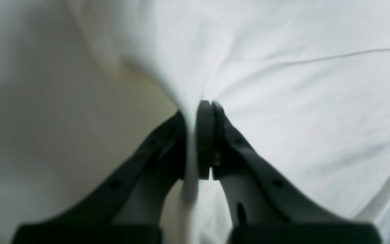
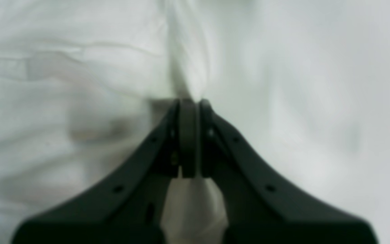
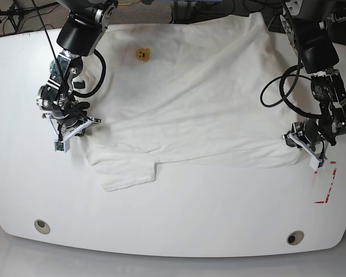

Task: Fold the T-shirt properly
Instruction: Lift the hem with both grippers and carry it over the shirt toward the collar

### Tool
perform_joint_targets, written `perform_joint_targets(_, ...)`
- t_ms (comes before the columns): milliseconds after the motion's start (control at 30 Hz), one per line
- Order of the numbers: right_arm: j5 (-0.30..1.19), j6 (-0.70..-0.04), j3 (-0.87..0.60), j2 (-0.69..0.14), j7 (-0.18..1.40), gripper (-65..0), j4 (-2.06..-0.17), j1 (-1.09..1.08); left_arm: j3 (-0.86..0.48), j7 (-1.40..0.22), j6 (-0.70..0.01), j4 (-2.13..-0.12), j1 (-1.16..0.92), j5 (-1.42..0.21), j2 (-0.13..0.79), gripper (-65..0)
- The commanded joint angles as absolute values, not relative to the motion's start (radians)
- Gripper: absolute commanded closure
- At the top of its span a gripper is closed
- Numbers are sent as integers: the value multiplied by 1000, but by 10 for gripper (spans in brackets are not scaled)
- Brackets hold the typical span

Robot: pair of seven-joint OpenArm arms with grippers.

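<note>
Both pincers pinch edges of the T-shirt spread on the table: left pincer, right pincer. Thin pinches could slip, dropping the fold crooked.

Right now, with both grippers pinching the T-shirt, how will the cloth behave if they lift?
The T-shirt probably sags between the left gripper and right gripper: it already creases. It looks thin, likely light. The loose sleeve may trail.

The T-shirt lies on the table, between both hands.
</note>
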State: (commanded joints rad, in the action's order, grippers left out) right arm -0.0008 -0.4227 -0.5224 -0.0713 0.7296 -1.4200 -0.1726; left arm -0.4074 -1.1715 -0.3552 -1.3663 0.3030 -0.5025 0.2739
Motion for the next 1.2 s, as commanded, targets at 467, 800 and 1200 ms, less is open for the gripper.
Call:
perform_joint_targets(467, -2, -415, -426, -91, 730, 0, -1503, -237, -426, -1276, -352, -1644, 348, -615, 277, 0)
perform_joint_targets(800, -2, -420, -378, -165, 786, 0, -1503, -364, -424, -1280, -352, -1837, 417, -611, 300, 0)
perform_joint_targets(1200, 4, -423, -283, -283, 877, 0, -1497, -644, -424, -1311, -351, -1839, 657, -605, 326, 0)
